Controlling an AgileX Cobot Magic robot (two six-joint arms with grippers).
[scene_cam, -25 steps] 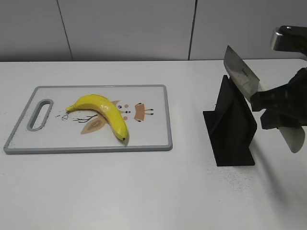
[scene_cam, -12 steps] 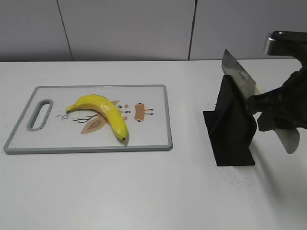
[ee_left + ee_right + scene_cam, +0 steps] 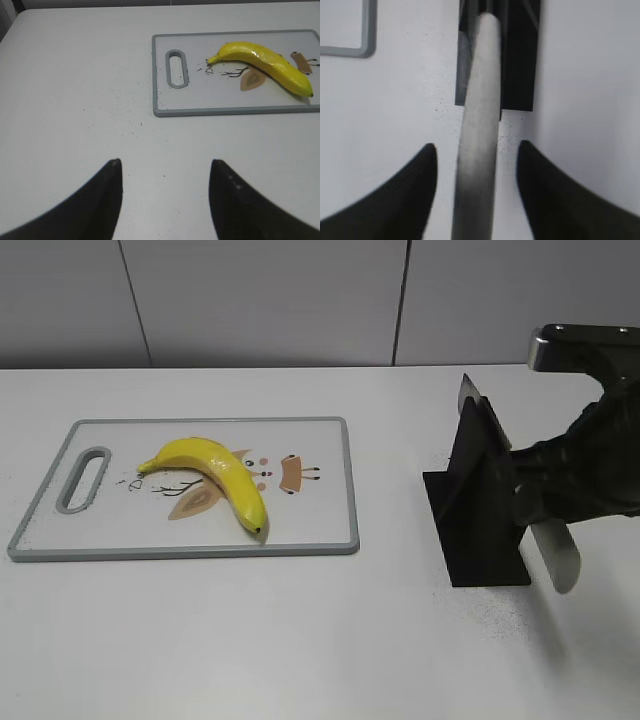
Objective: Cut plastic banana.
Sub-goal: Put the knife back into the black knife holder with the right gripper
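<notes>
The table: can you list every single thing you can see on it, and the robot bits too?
Table: one, white, under everything.
Cutting board: one, white with grey rim and handle slot, left side of table.
Banana: one, yellow, whole, lying on the board.
Knife stand: one, black, right of the board.
Knife: one, silver blade and pale handle, at the stand.
Left gripper: black fingers, open, empty, over bare table.
Right gripper: black fingers either side of the knife handle; whether it grips is unclear.
</notes>
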